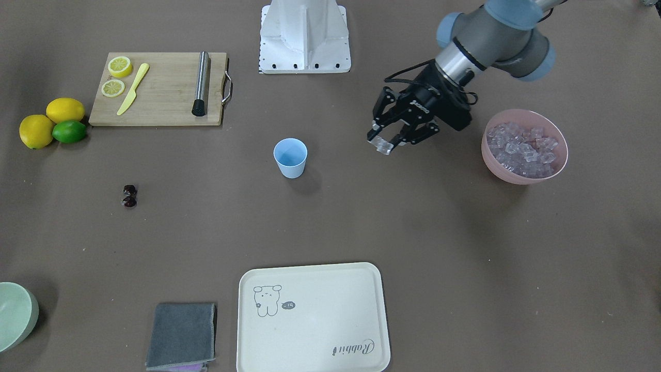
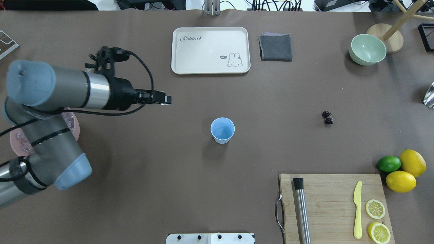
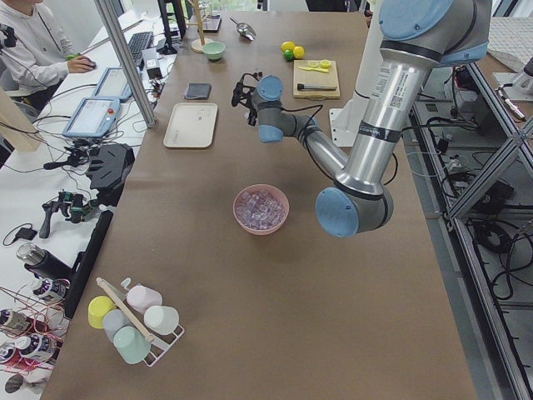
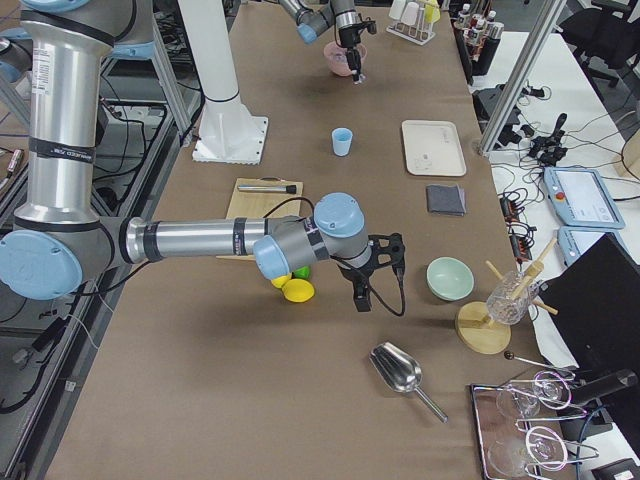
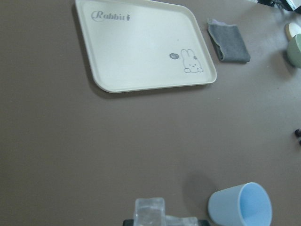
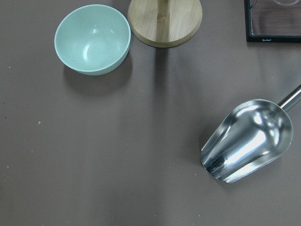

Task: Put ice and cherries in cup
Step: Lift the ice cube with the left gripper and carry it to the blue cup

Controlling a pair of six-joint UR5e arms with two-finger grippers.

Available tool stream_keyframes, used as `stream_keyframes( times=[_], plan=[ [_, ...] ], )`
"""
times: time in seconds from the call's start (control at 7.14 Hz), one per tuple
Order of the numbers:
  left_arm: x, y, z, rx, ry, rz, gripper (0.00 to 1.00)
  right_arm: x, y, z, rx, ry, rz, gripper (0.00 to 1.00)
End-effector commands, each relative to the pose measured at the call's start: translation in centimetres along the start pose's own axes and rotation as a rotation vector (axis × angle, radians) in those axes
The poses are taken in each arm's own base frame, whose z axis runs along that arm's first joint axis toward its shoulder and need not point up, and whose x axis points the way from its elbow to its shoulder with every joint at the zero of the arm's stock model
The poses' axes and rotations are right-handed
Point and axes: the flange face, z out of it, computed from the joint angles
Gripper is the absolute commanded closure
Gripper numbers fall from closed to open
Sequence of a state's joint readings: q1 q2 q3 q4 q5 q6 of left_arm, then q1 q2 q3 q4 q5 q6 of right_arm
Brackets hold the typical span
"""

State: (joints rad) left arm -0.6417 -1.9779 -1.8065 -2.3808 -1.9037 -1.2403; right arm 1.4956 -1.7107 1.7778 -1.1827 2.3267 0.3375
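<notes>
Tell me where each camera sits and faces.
Front-facing: across the table, facing the base; left pincer grips clear ice cube.
Overhead: from behind, looking down; left arm, light blue plastic cup.
Left side: table's end; left arm near.
Right side: opposite end; right arm near.
Left wrist: down at that cup, shared with overhead.
Right wrist: down at a steel scoop.

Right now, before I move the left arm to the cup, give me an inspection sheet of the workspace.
Surface: brown table, no spills seen.
Job's things: cup upright, empty; cherries on table, apart from cup; ice in pink bowl.
Clutter: tray, cloth, board, lemons, lime, green bowl, scoop.
Claws: left claw shut on ice cube, between pink bowl and cup; right claw over table's right end, open.
Cables: cable looped at left wrist, clear of cup.
Surroundings: operator seated beside table.
</notes>
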Motion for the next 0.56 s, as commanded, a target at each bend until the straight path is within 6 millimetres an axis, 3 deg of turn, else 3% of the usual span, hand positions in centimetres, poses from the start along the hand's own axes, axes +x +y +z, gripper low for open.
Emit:
stream_keyframes(
  times=[0.0, 0.42],
  plan=[
    [7.0, 5.6, 5.6, 0.067, 0.043, -0.034, 1.0, 0.1, -0.1, 0.0, 0.006, 0.014, -0.001, 0.0],
    [9.6, 10.2, 10.5, 0.126, 0.013, -0.03, 1.0, 0.1, -0.1, 0.0, 0.005, 0.014, 0.0, 0.0]
  ],
)
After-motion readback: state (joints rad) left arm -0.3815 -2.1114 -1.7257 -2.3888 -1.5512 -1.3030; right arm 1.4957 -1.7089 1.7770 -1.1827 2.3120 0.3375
